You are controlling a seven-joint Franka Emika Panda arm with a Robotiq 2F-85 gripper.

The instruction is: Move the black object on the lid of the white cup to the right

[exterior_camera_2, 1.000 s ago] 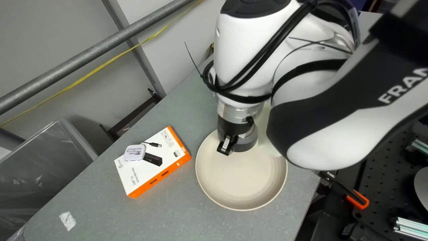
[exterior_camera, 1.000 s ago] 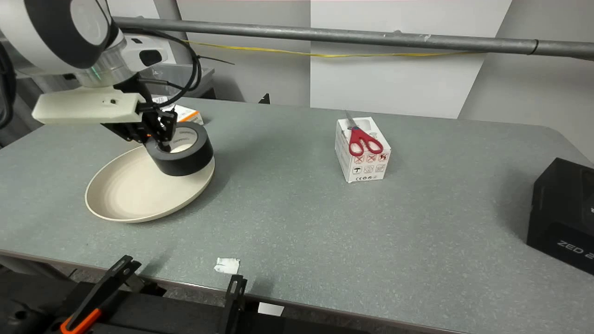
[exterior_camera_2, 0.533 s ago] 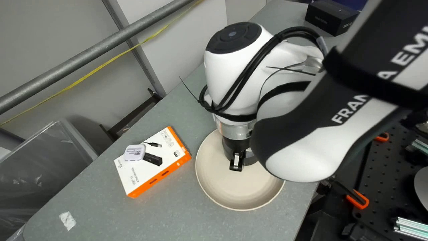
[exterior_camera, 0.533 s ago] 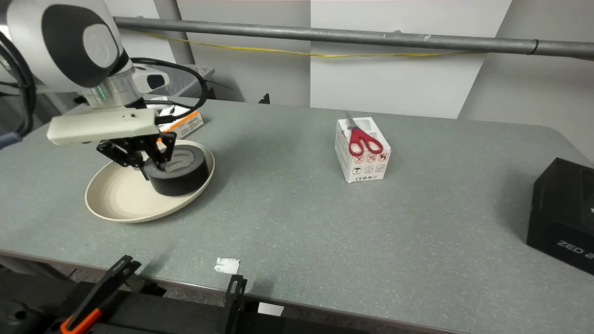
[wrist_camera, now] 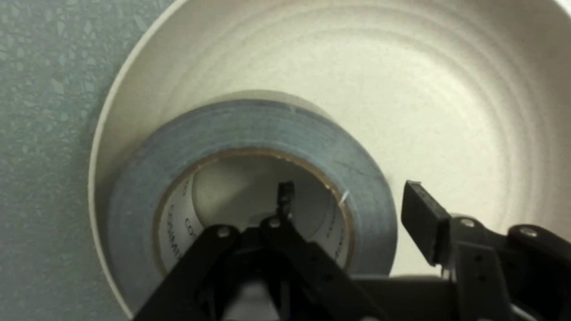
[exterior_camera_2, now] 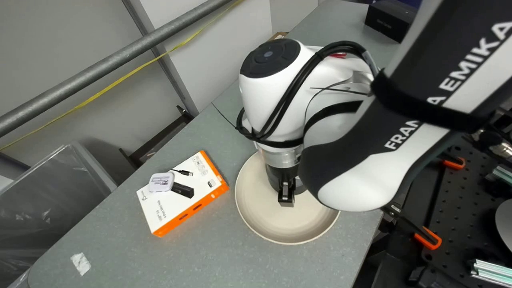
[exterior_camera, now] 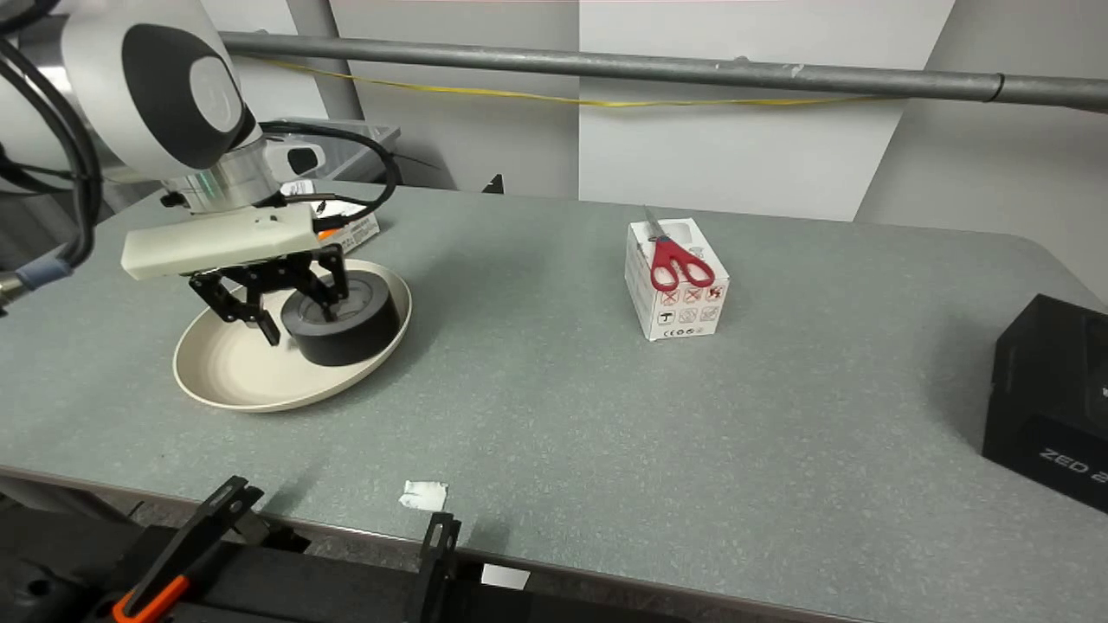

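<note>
The black object, a thick roll of tape (exterior_camera: 351,339), lies flat in the cream plate (exterior_camera: 229,372), close to its rim. My gripper (exterior_camera: 301,326) is open astride one side of the roll's wall. In the wrist view, one finger (wrist_camera: 285,196) reaches into the hollow centre and the other finger (wrist_camera: 421,223) stands outside over the plate. A gap shows between each finger and the tape (wrist_camera: 254,125). The arm hides most of the roll in an exterior view, where the plate (exterior_camera_2: 276,230) still shows. The white cup and its lid are out of view.
A white box (exterior_camera: 679,316) with red scissors (exterior_camera: 679,264) on it stands mid-table. A black box (exterior_camera: 1047,407) is at the far side. Near the plate lies an orange and white box (exterior_camera_2: 176,204) carrying small items. Black clamps (exterior_camera: 216,519) line one table edge.
My gripper has come down with the tape onto the plate, then opened and let go of it. The plate has shifted slightly.
</note>
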